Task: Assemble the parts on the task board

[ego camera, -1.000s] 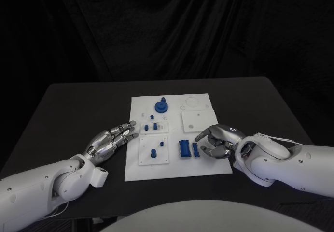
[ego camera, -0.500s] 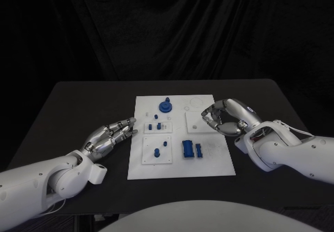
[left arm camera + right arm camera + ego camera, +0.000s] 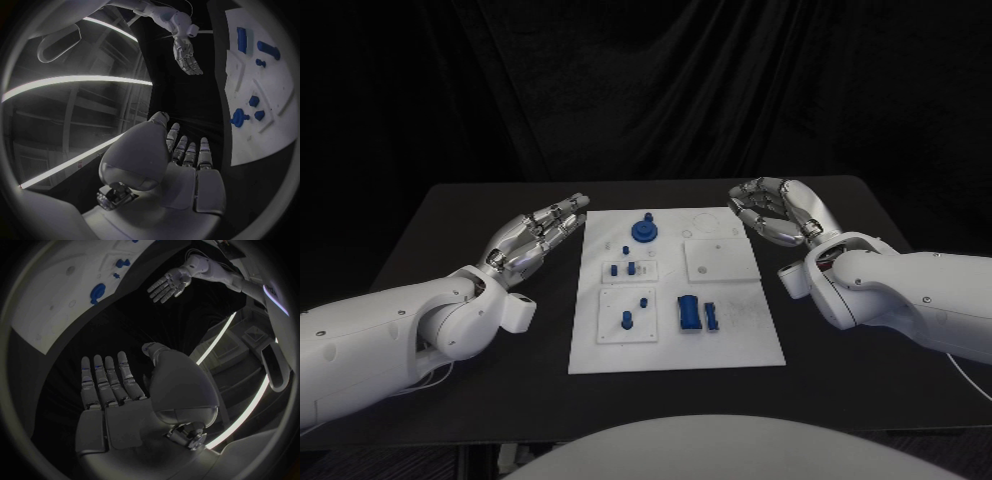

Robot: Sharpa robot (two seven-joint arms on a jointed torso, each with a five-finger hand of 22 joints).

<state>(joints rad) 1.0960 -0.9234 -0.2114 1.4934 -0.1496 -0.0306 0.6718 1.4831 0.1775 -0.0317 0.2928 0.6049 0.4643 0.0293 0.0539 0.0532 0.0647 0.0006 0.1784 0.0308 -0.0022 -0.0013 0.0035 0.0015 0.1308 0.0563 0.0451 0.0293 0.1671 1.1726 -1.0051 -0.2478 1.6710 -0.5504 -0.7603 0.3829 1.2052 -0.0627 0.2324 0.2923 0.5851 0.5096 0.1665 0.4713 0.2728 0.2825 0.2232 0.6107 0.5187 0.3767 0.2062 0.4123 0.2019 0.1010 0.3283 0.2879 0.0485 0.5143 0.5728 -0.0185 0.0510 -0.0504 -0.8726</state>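
Task board flat at mid-table, its long axis running away from me, blue parts scattered on it, both hands off to its sides and holding nothing.

I see my left hand beside the board's left edge, fingers straight and slightly apart; my right hand hovers near the far right corner, fingers loosely curved and spread. I judge the parts small, light, rigid plastic, likely slick, so I'd pinch across their narrow sides. The rectangular block and the thin bar just beside it both point lengthwise along the board; the round knobbed piece stands upright at the far end.
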